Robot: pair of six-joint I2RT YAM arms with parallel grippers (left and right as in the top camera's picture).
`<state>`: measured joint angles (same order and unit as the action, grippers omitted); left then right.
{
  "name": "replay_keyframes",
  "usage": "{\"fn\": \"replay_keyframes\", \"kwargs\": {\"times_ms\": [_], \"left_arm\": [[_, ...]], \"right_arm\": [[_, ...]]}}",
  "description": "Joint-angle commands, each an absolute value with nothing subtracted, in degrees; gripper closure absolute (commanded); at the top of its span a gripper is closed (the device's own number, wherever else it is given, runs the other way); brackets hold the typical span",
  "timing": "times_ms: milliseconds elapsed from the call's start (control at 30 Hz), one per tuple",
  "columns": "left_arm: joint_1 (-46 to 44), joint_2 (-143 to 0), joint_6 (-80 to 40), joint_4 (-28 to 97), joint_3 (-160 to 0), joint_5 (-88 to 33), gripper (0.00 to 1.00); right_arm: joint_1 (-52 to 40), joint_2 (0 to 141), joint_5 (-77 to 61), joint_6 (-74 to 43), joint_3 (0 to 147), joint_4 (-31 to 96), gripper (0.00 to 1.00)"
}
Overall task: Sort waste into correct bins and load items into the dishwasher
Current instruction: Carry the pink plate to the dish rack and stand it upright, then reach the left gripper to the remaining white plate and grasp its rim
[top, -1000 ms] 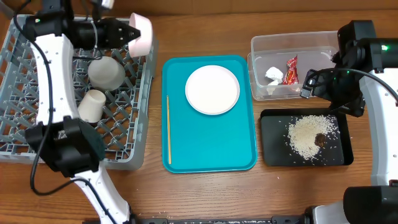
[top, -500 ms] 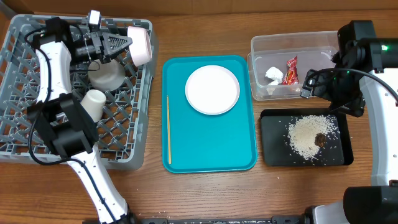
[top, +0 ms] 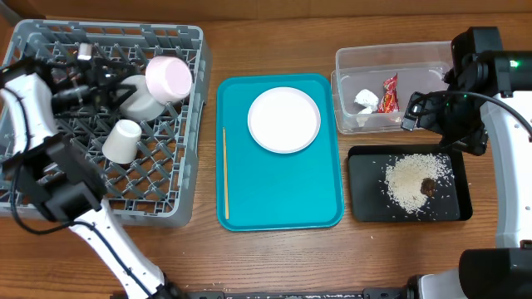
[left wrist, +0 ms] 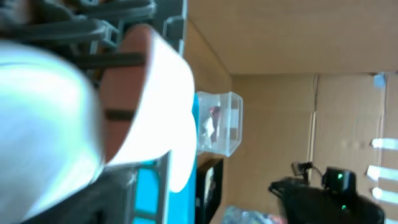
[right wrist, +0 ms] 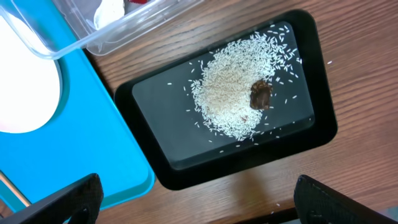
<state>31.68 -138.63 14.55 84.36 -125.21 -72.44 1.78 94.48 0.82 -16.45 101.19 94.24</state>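
Upper right in the rack point(top: 163, 179), the small plate point(top: 169, 77) now lies free; we cannot tell if our left gripper point(top: 104, 76) is wide. Big plate point(top: 284, 120) next.

grey lattice rack point(top: 158, 178) | teal tray point(top: 283, 191) | white plate point(top: 283, 120) | red wrapper point(top: 389, 93) | black tray point(top: 366, 203) | white rice point(top: 409, 183)

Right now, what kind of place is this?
Probably a wooden table set up for kitchen clean-up practice: a grey dish rack with a white cup, a clear tub holding a red wrapper, and a black tray of rice.
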Motion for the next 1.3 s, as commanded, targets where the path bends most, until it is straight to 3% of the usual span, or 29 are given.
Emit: {"fn": "replay_keyframes", "kwargs": {"times_ms": [0,267,567,800,1000,1267], "left_arm": [[33.1,-134.0,20.5,86.2,-127.0,-71.6,0.00],[29.3,-118.8,21.3,86.1,-127.2,-60.8,0.00],[10.0,-109.8,7.8,86.0,-127.2,-32.3,0.00],[-11.8,-111.9,1.4,84.5,-126.2,-12.7,0.00],[-26.4,-118.3,0.2,83.7,-125.7,-5.0,0.00],[-35.8,-130.9,-2.9,83.4,-125.7,2.3,0.00]], "right_arm": [[1.9,94.0,0.8,-16.1,101.3,94.0,0.00],[1.9,94.0,0.8,-16.1,101.3,94.0,0.00],[1.9,94.0,0.8,-16.1,101.3,94.1,0.00],[1.9,94.0,0.8,-16.1,101.3,94.0,0.00],[1.9,94.0,0.8,-16.1,101.3,94.0,0.00],[1.9,94.0,0.8,-16.1,101.3,94.2,0.00]]}}
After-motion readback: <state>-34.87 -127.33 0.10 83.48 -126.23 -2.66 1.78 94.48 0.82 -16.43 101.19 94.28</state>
